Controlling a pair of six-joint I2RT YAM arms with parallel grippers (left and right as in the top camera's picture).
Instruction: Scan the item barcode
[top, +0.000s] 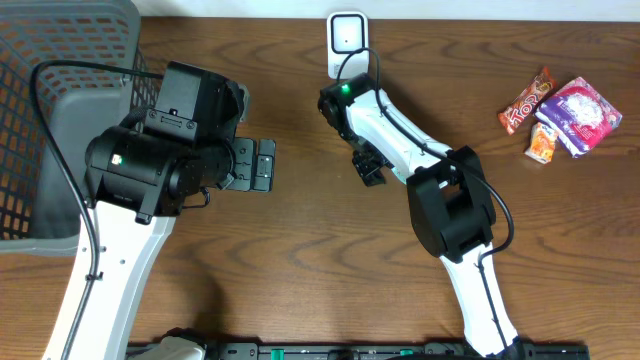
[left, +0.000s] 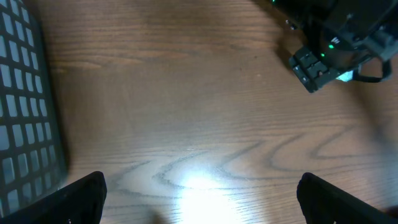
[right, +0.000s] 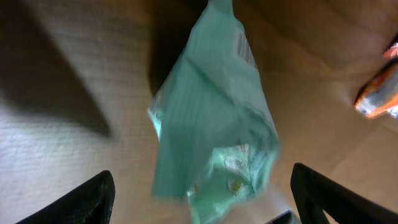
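Pale green packet (right: 214, 124), the item to be scanned, blurred in the right wrist view, sitting between the two fingers of the right gripper (top: 371, 172) yet touching neither. Jaws spread wide, with nothing gripped as far as visible. Barcode (right: 246, 46) on the packet's far end, turned toward the wrist camera. Position close to the white scanner (top: 347, 38), which lies flat at the back edge of the table (top: 300, 270), probably chosen so the code can be shown to it. Left gripper (top: 262, 165) fully open and empty, hovering over bare wood beside the grey basket (top: 60, 120), apparently kept clear of the scan and handy for the basket. Other snack packets (top: 580, 115) bunched at the far right, well apart from both arms. Hidden from overhead: the green packet itself, covered by the right arm. Cannot tell whether lying on the wood or in mid-air, nor read any print. Orange wrapper (right: 379, 93) cut off by the frame edge.
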